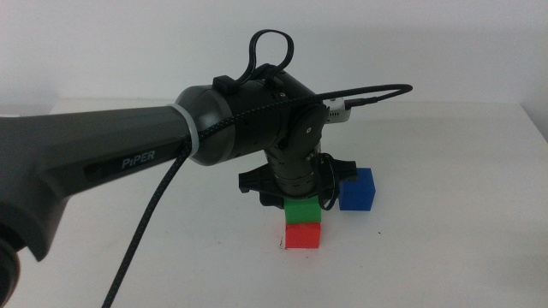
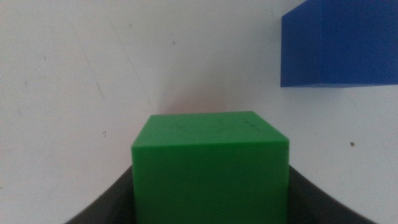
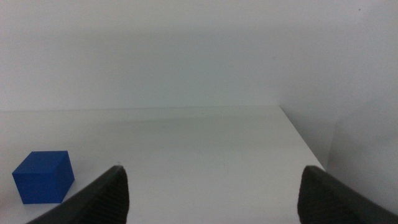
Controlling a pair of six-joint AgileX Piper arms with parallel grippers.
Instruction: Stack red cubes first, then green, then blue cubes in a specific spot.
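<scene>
Your left gripper clamps the green cube atop the red cube, blue cube just beside; release off-centre and green could topple.

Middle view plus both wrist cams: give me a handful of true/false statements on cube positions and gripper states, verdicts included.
1. The green cube sits on top of the red cube. True.
2. The blue cube is already on the stack. False: it rests on the table, beside the stack and apart from it.
3. The left gripper is directly above the stack, its jaws on either side of the green cube. True.
4. The right gripper holds the blue cube. False: its jaws are open and empty, the blue cube off to one side.
5. The red cube is held in the air. False: it rests on the table.
</scene>
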